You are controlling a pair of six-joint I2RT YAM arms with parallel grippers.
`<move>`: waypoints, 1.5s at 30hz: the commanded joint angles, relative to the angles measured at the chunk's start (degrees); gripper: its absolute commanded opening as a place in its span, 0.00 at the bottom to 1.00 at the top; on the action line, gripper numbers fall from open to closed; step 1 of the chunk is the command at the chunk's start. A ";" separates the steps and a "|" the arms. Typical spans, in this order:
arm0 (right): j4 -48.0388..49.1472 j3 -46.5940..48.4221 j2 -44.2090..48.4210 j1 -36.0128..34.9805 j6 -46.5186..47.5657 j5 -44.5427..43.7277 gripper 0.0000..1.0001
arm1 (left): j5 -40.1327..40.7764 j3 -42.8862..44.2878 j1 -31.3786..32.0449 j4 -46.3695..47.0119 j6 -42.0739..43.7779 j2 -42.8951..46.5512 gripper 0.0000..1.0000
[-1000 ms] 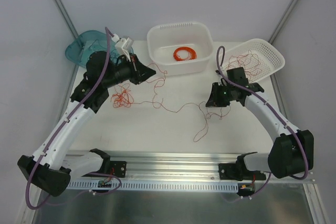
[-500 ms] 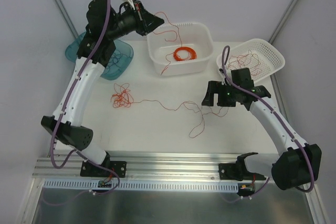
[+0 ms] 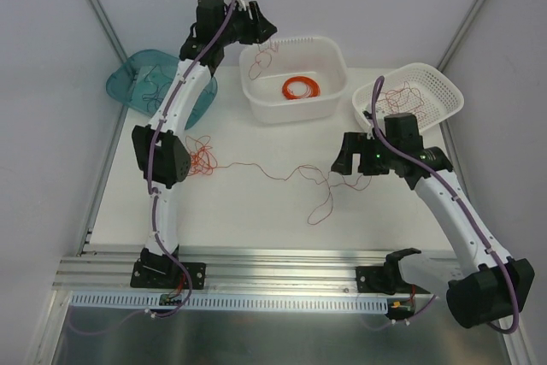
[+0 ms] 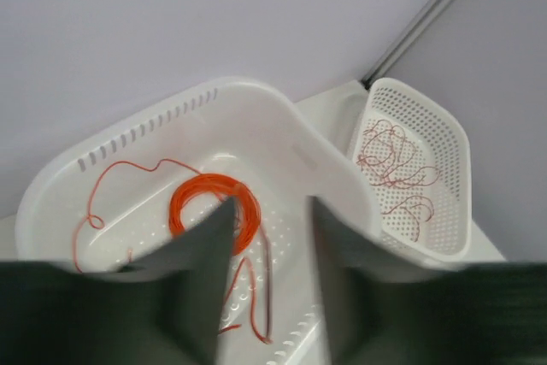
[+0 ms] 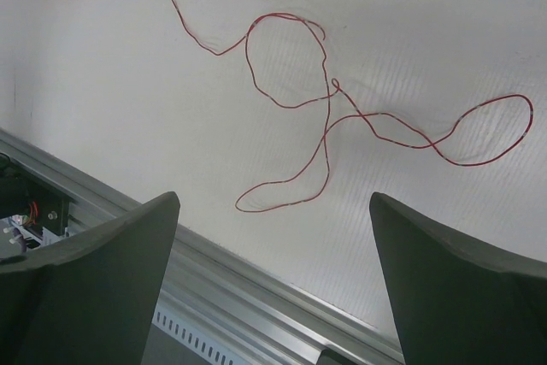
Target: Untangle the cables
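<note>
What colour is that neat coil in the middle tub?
Bright orange coil, clearest from left wrist.

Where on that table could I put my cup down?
Bare: the near strip between the thin red wire strand and the aluminium rail, and the patch between that strand and the white plastic tub. Crowded: the knotted red wire tangle at left.

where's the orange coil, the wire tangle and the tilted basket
orange coil (image 4: 205,184), left wrist view, top of the ring
wire tangle (image 3: 202,157), top external view, middle of the knot
tilted basket (image 3: 446,90), top external view, right mesh wall
</note>
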State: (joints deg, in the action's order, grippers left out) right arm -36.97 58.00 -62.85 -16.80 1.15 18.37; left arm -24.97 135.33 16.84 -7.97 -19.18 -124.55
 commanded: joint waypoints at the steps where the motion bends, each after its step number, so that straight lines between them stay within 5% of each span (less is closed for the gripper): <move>1: -1.08 1.06 1.68 -0.43 0.87 -0.09 0.99 | 2.47 -0.93 -0.05 3.75 2.48 -0.78 0.56; 4: -1.17 1.33 1.50 -0.52 1.05 -0.18 0.99 | 3.69 -4.97 -0.14 3.57 2.22 1.14 0.92; 7: -0.91 2.20 0.19 -1.39 1.75 -0.27 0.99 | 5.80 -10.77 -0.23 3.66 1.95 6.15 0.99; 13: -0.03 5.45 -4.64 -8.93 4.39 -1.93 0.99 | 13.36 -27.55 -0.14 3.22 3.27 20.38 0.99; 24: 4.36 15.37 -20.97 -19.94 8.69 -0.88 0.96 | 27.78 -56.38 -0.76 -13.64 3.01 42.54 0.99; 34: 11.12 23.02 -38.46 -23.72 11.24 -0.18 0.82 | 27.43 -80.72 -4.45 -18.40 -4.11 59.59 0.99; 45: 14.91 33.48 -54.82 -28.02 13.53 -4.56 0.68 | 26.04 -91.64 -9.37 -21.21 -7.71 66.63 0.99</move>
State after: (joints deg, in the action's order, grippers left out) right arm -24.88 86.78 -115.09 -43.86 12.53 15.77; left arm 2.07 45.80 8.51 -28.25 -24.40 -58.48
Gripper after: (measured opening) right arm 0.687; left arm 0.992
